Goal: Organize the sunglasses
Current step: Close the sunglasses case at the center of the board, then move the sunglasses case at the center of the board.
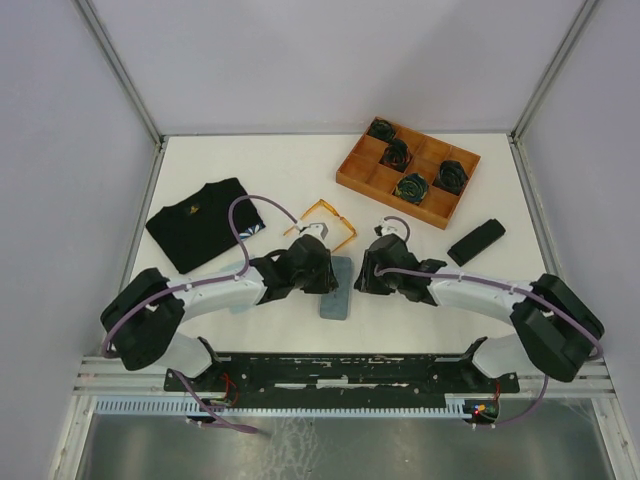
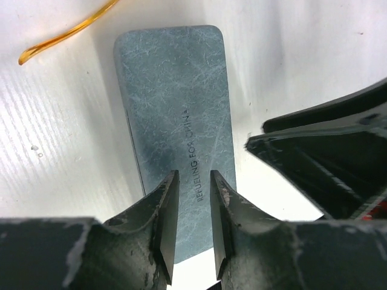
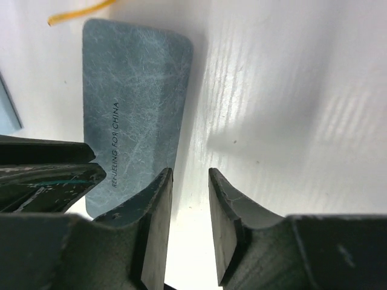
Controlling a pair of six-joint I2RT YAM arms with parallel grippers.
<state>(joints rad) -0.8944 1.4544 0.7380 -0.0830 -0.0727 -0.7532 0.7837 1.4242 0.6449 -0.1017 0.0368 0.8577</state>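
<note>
The translucent orange sunglasses lie on the white table just behind both grippers; only a thin orange arm shows in the wrist views. A grey-blue case lies flat between the two arms. My left gripper hangs over the case's middle, jaws a narrow gap apart, nothing between them. My right gripper stands beside the case's right edge over bare table, jaws slightly apart and empty.
A wooden tray with black rosette-shaped items sits at the back right. A black case lies to the right and a folded black shirt to the left. A light blue cloth lies by the left arm.
</note>
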